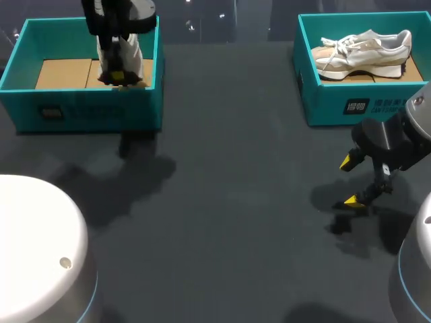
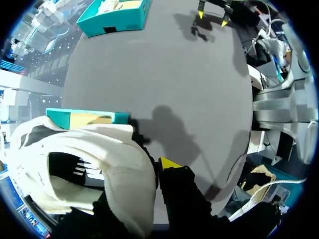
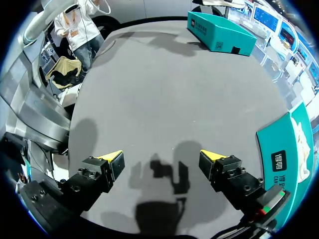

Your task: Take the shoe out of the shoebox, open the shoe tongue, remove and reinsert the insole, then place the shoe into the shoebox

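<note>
Dark table (image 1: 236,202), box (image 1: 81,111) at 10 o'clock: left gripper (image 1: 118,75) looks clamped on the shoe (image 1: 122,48) (far finger hidden) just over it, so step is take-out; right gripper (image 1: 349,180) at 4 o'clock, fingers apart; next needs shoe set mid-table for tongue work.
</note>
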Available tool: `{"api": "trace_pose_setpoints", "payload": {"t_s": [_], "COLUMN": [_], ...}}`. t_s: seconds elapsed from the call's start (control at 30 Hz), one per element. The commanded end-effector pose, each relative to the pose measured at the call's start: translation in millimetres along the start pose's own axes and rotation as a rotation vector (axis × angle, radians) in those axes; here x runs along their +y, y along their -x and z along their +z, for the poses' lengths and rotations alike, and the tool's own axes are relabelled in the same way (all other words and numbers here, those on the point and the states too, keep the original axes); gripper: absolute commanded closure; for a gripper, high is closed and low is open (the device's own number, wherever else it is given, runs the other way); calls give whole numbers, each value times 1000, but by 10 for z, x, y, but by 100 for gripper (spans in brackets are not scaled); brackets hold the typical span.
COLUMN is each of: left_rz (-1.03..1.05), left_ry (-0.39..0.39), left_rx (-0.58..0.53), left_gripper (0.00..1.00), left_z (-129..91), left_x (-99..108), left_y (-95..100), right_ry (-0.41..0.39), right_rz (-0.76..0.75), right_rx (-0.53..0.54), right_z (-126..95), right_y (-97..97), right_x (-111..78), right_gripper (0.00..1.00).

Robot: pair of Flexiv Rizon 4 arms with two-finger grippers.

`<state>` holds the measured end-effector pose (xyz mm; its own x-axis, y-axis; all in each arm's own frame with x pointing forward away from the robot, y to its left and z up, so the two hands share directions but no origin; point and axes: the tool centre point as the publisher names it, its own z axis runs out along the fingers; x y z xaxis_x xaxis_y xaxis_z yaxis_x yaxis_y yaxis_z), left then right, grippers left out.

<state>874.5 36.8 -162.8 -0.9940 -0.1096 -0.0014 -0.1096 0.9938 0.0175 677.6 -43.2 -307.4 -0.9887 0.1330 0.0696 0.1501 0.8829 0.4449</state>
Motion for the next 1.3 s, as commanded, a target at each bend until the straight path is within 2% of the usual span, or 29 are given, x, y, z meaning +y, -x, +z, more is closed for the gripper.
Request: {"api": "trace_pose_setpoints", "payload": {"t_s": [0.03,0.2,0.37,0.6,0.73,0.8,0.83,0.9,1.27,1.3], "left_rz": [0,0,15,150,362,552,663,751,751,800], "left_ry": [-51,-58,-41,-58,-78,-88,-85,-73,-73,-66], "left_rx": [36,47,45,68,74,68,43,4,4,0], "left_gripper": [100,100,100,100,100,100,100,100,100,100], "left_z": [-24,17,75,147,165,171,172,168,168,170], "left_x": [486,949,1290,1608,1734,1805,1864,1934,1934,1926], "left_y": [440,858,1203,1463,1516,1522,1530,1546,1546,1561], "right_ry": [-3,-3,-3,-3,-3,-3,-3,-3,-3,-3], "right_rz": [1,1,1,1,1,1,1,1,1,1], "right_rx": [-3,-3,-3,-3,-3,-3,-3,-3,-3,-3], "right_z": [0,0,0,0,0,0,0,0,0,0], "right_y": [-16,-16,-16,-16,-16,-16,-16,-16,-16,-16], "right_x": [0,0,0,0,0,0,0,0,0,0], "right_gripper": [0,0,0,0,0,0,0,0,0,0]}}
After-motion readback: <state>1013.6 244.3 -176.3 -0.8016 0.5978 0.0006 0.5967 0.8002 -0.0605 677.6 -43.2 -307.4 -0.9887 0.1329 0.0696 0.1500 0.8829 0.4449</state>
